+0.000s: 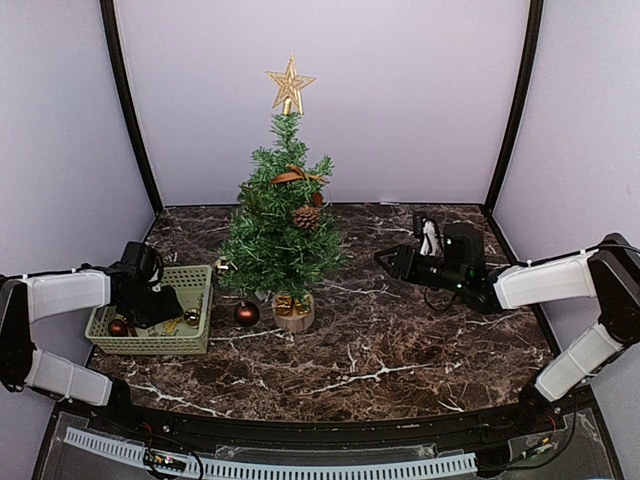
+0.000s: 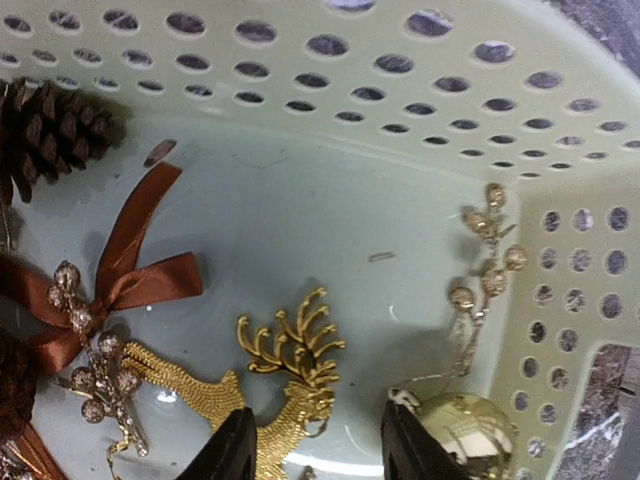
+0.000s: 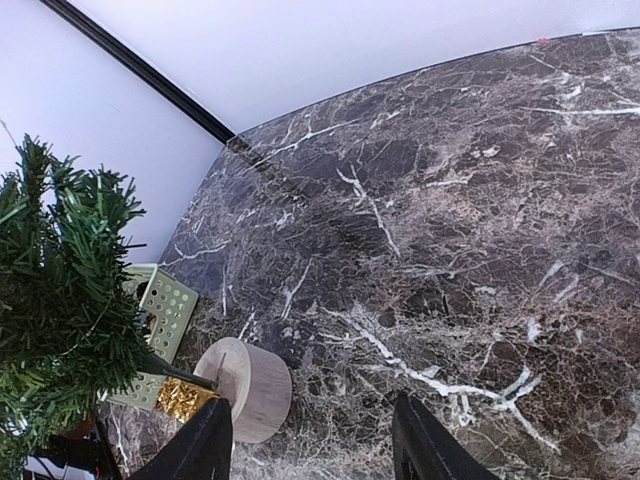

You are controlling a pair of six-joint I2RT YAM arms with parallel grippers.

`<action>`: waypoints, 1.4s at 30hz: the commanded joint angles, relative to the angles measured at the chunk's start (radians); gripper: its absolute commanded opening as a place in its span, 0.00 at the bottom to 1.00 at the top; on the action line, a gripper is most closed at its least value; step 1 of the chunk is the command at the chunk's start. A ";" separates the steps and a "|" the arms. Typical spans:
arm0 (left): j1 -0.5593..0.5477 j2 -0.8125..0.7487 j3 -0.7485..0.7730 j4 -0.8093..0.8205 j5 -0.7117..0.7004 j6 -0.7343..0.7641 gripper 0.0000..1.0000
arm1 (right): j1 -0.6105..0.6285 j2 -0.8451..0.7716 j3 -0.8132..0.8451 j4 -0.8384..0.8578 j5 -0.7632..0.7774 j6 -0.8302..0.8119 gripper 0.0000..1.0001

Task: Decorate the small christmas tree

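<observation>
Surface: dark brown marble-look table (image 1: 400, 350) with white veins. Pale walls on three sides, and black posts (image 1: 130, 110) run up the back corners.

The small christmas tree (image 1: 280, 235) stands upright left of centre on its pale wooden stump (image 1: 294, 318), just right of the green basket (image 1: 190, 345). It carries a gold star (image 1: 289, 85) on top, plus a brown bow (image 1: 293, 175) and a pinecone (image 1: 306, 217) on the branches. A brown ball (image 1: 246, 314) hangs from a low branch by the stump.

Left gripper (image 2: 312, 445) is down inside the basket, fingers part open. A gold reindeer (image 2: 290, 380) lies flat on the basket floor between them, with no visible clamp on it. A gold ball (image 2: 465, 430) is right beside the right-hand finger. Also in the basket: a second pinecone (image 2: 50, 125), a brown ribbon bow (image 2: 120, 270) and a gold berry sprig (image 2: 485, 260).

Right gripper (image 3: 310, 445) is over bare marble to the right of the tree, apart from it. Its fingers are part open and empty.
</observation>
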 commanded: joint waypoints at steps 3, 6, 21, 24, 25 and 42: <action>0.004 0.050 0.006 -0.025 -0.071 0.005 0.48 | -0.006 -0.049 -0.012 0.000 0.028 -0.022 0.55; 0.005 0.063 0.003 -0.013 -0.063 0.011 0.52 | -0.006 -0.043 -0.006 -0.005 0.026 -0.029 0.55; 0.003 0.226 0.077 0.016 -0.058 0.036 0.41 | -0.005 -0.041 -0.006 0.006 0.027 -0.025 0.55; 0.004 0.216 0.075 0.019 -0.068 0.029 0.36 | -0.006 -0.043 -0.009 0.007 0.028 -0.023 0.55; 0.004 0.214 0.075 0.018 -0.074 0.029 0.35 | -0.006 -0.042 -0.010 0.007 0.030 -0.024 0.55; 0.005 0.168 0.096 0.054 -0.113 0.055 0.10 | -0.006 -0.056 -0.020 0.012 0.038 -0.021 0.55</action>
